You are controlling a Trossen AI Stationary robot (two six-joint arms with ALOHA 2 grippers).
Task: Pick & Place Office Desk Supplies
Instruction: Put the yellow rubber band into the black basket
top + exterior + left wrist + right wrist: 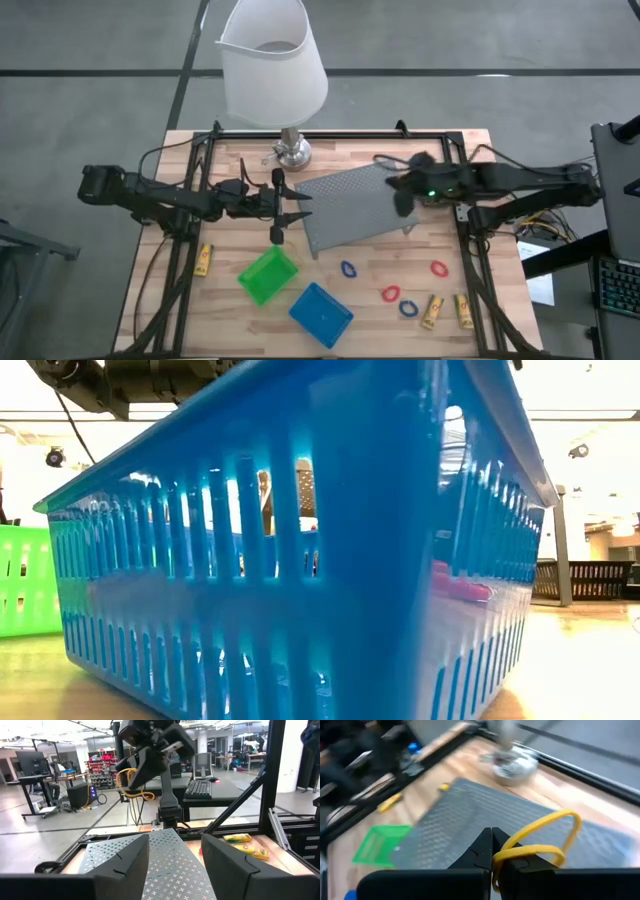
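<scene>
My right gripper (492,832) hangs over the grey mesh tray (355,205), shut on a thin yellow rubber band (555,827); from above it shows at the tray's right end (400,195). My left gripper (279,212) stands open and level at the tray's left end, and the tray (170,865) shows in the gap between its fingers. A green bin (267,275) and a blue bin (321,313) sit on the table near the front. Yellow sticks (432,311) and red and blue loops (390,294) lie at the front right. My right gripper pinches the rubber band between its two fingertips at one spot on the loop (507,854). The fingers slant downward from the table's right side. The remaining band arches out beside the fingers as an open loop, lifted clear above the mesh tray.
A white-shaded lamp (275,70) stands at the back centre on its metal base (292,152). Another yellow stick (203,260) lies at the front left. A black frame (330,135) runs round the table. The blue bin (300,560) fills the low view, with the green bin (25,580) beside it.
</scene>
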